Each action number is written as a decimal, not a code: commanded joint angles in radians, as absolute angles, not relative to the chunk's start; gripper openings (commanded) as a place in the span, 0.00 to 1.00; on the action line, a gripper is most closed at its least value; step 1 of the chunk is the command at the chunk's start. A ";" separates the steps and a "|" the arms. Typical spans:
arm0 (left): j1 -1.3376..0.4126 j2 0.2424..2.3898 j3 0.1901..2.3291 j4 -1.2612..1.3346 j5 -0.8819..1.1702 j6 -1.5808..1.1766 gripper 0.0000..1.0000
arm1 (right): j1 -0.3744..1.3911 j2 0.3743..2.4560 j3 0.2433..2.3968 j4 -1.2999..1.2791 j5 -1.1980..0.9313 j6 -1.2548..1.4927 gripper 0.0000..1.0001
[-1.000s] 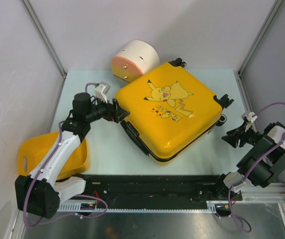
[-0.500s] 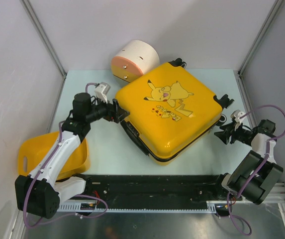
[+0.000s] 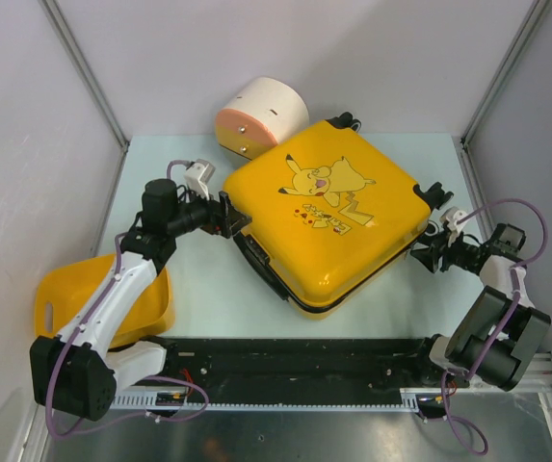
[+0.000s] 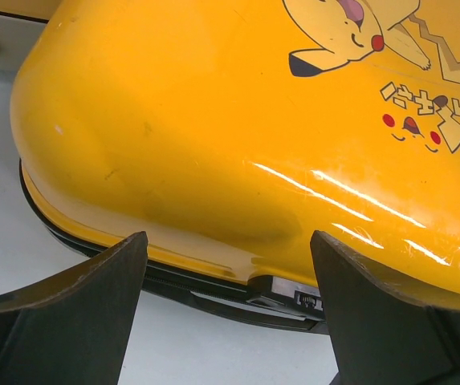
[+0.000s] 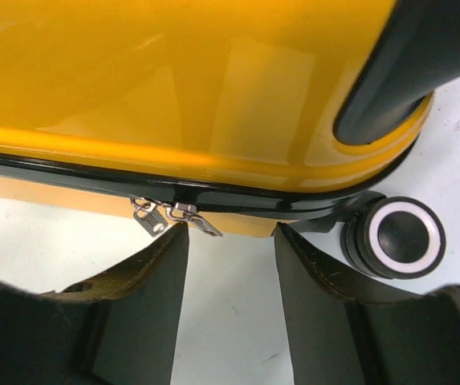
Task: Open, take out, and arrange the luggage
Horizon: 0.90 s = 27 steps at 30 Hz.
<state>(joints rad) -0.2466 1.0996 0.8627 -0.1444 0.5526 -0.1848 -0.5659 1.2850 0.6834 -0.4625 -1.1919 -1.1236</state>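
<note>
The luggage (image 3: 324, 217), a glossy yellow hard-shell suitcase with a cartoon print, lies flat and shut in the middle of the table. My left gripper (image 3: 229, 217) stands open at its left corner. In the left wrist view the shell (image 4: 238, 120) and the black zipper band fill the space ahead of my left gripper (image 4: 228, 241). My right gripper (image 3: 428, 252) is open at the suitcase's right side, near a wheel (image 5: 394, 237). Two metal zipper pulls (image 5: 177, 215) hang at the seam, just by the left fingertip of my right gripper (image 5: 231, 233). Nothing is between its fingers.
A cream-and-orange cylinder (image 3: 259, 117) lies behind the suitcase, touching its far corner. A smaller plain yellow tub (image 3: 102, 298) sits at the near left, partly under my left arm. A black rail (image 3: 295, 361) runs along the near edge. Walls close in on both sides.
My right arm has moved in a little, bringing its gripper up to the suitcase's right side by the zipper pulls. The left arm and the suitcase have not moved.
</note>
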 commanded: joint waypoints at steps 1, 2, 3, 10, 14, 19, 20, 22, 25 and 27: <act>-0.255 1.098 0.854 -0.133 0.551 -0.166 0.87 | -0.545 1.285 0.672 -0.419 -1.184 -1.126 0.52; -0.255 1.100 0.854 -0.133 0.552 -0.164 0.87 | -0.538 1.282 0.670 -0.428 -1.183 -1.140 0.52; -0.255 1.103 0.854 -0.135 0.551 -0.163 0.87 | -0.535 1.282 0.672 -0.446 -1.183 -1.153 0.52; -0.255 1.114 0.856 -0.133 0.545 -0.166 0.87 | -0.514 1.285 0.661 -0.416 -1.175 -1.166 0.47; -0.255 1.114 0.847 -0.133 0.538 -0.164 0.87 | -0.500 1.281 0.661 -0.429 -1.172 -1.195 0.45; -0.255 1.115 0.841 -0.133 0.532 -0.163 0.87 | -0.499 1.270 0.660 -0.453 -1.178 -1.227 0.45; -0.255 1.115 0.839 -0.135 0.532 -0.161 0.86 | -0.499 1.267 0.661 -0.459 -1.186 -1.235 0.44; -0.255 1.117 0.839 -0.130 0.526 -0.161 0.86 | -0.495 1.255 0.660 -0.477 -1.190 -1.258 0.44; -0.255 1.115 0.836 -0.132 0.525 -0.163 0.86 | -0.488 1.241 0.660 -0.492 -1.200 -1.269 0.46; -0.255 1.114 0.834 -0.133 0.523 -0.163 0.86 | -0.483 1.235 0.660 -0.482 -1.204 -1.255 0.46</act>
<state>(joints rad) -0.2466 1.1168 0.8494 -0.1413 0.5480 -0.1829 -0.5053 1.2716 0.6647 -0.4713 -1.1416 -1.2312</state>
